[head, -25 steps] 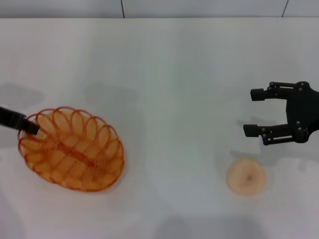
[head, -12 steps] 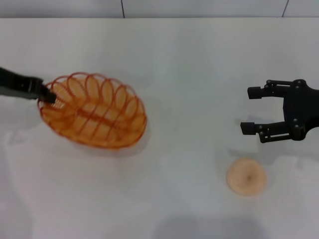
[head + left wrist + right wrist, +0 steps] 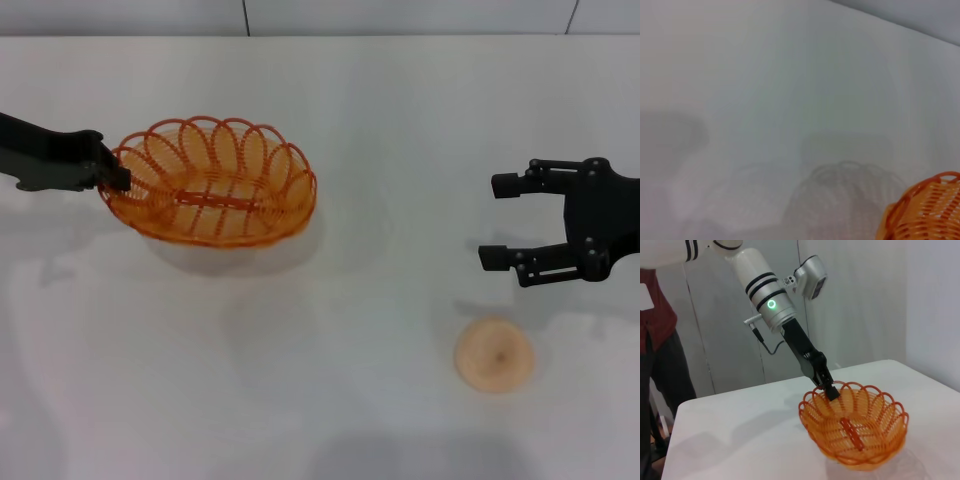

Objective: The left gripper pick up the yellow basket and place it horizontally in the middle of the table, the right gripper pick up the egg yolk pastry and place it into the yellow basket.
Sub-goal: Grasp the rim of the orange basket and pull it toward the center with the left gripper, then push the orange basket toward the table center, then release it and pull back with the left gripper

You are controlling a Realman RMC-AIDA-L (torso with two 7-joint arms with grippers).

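The left gripper [image 3: 118,178] is pinched shut on the rim of the orange basket [image 3: 212,181], holding it up off the table [image 3: 330,380], left of centre, its shadow cast below. It looks light and springy, so that single rim grip may let it tilt. Over on the right, the right gripper [image 3: 500,222] hovers with its jaws spread wide and empty, just beyond the egg yolk pastry [image 3: 494,354]. The pastry looks soft and crumbly: a gentle squeeze across its sides seems best.

Left gripper [image 3: 118,180] clamped on basket rim, arm reaching in from left; right gripper [image 3: 502,222] hovering, fingers spread. Right gripper higher than the left.
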